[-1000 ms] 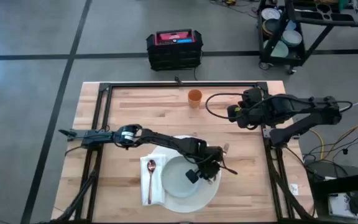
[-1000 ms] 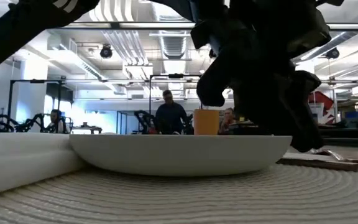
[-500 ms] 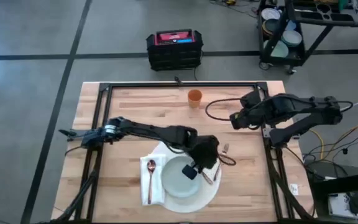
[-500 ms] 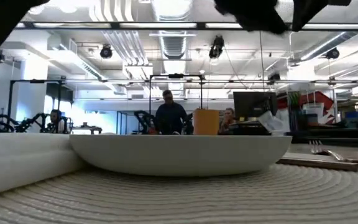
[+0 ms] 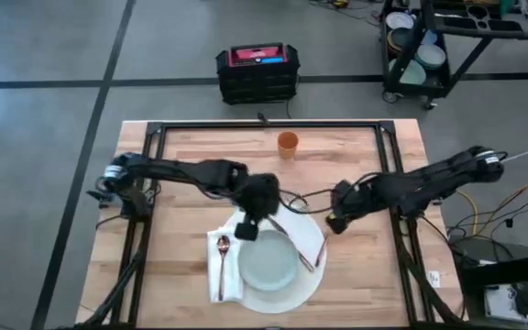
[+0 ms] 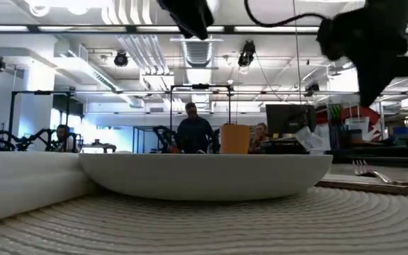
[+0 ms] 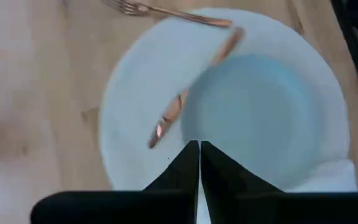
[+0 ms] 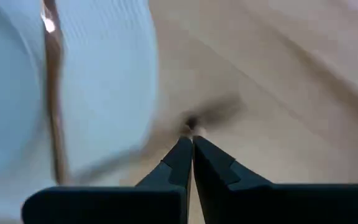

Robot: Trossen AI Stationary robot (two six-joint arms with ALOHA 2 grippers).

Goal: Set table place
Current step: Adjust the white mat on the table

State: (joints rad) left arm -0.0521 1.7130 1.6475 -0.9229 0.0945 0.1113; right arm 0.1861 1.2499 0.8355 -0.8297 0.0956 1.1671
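Observation:
A pale grey-green plate [image 5: 269, 261] sits on the round white mat [image 5: 312, 275], the place, near the table's [image 5: 191, 156] front edge. A copper knife [image 5: 291, 245] lies on the mat right of the plate, with a fork [image 5: 321, 247] at the mat's right rim. A spoon [image 5: 221, 266] rests on a white napkin [image 5: 230, 275] to the plate's left. My left gripper [image 5: 246, 229] hangs shut above the plate's far left rim. My right gripper [image 5: 331, 223] is shut, in the air above the fork's tines.
An orange cup [image 5: 287, 142] stands near the table's far edge. The black frame rail [image 5: 264, 126] runs around the top. Bare wood lies left of the napkin and between the cup and the mat. A black crate [image 5: 257, 73] sits on the floor beyond.
My left gripper has risen from the mat's right side and drawn back over the plate toward the table's left and far edges. The knife stays on the mat. My right gripper has come from the far right toward the mat's right rim, above the fork.

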